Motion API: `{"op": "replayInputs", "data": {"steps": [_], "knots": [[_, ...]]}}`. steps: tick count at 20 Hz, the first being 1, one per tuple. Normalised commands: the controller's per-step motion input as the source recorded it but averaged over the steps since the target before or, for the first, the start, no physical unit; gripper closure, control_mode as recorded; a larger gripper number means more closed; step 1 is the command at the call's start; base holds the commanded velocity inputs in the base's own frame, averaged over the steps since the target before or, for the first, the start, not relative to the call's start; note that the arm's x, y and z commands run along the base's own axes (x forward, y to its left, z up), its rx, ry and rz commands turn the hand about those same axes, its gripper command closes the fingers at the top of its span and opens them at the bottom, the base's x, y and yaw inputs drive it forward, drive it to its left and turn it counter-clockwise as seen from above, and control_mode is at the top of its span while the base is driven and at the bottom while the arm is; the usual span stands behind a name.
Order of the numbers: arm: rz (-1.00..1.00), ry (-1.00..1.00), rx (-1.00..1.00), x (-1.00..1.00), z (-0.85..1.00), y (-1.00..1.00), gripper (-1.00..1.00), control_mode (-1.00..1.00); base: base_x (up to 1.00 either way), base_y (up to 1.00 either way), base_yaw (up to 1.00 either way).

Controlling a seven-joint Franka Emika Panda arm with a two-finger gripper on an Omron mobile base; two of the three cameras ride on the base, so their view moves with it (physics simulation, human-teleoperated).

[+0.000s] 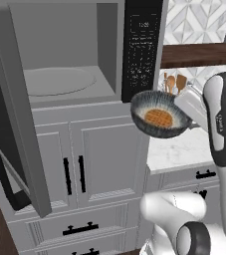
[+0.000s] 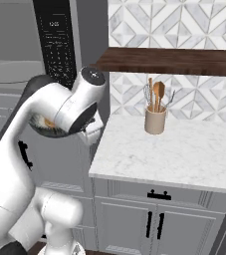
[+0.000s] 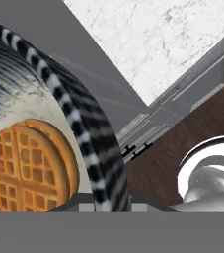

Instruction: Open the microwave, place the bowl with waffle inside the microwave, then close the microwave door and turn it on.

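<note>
Bowl (image 1: 160, 114) held aloft at rim, waffle (image 1: 158, 118) inside, left of fingers. Gripper (image 1: 188, 123) pinch on bowl rim. Microwave door (image 1: 10, 114) open; turntable (image 1: 59, 80) bare, further left.

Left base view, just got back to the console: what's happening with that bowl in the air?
The white arm's hand is carrying the round dark grey-blue streaked bowl by its rim, off the counter, beside the black keypad strip. The small golden-brown gridded waffle lies inside it. The dark-glass microwave door stands swung open, and the large grey built-in microwave shows a bare turntable. The bowl is not yet inside.
</note>
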Motion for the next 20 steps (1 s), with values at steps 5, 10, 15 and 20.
{"op": "replayInputs", "data": {"steps": [5, 10, 15, 20], "knots": [[0.04, 0.05, 0.0, 0.0, 0.3, 1.0, 1.0, -1.0, 0.0, 0.0, 0.0], [0.0, 0.0, 0.0, 0.02, 0.14, 1.0, 1.0, -1.0, 0.0, 0.0, 0.0], [0.0, -0.01, 0.0, 0.37, 0.36, 1.0, 1.0, -1.0, 0.0, 0.0, 0.0], [0.0, -0.04, -0.01, 0.88, 0.69, 1.0, 1.0, -1.0, 0.0, 0.0, 0.0]]}}
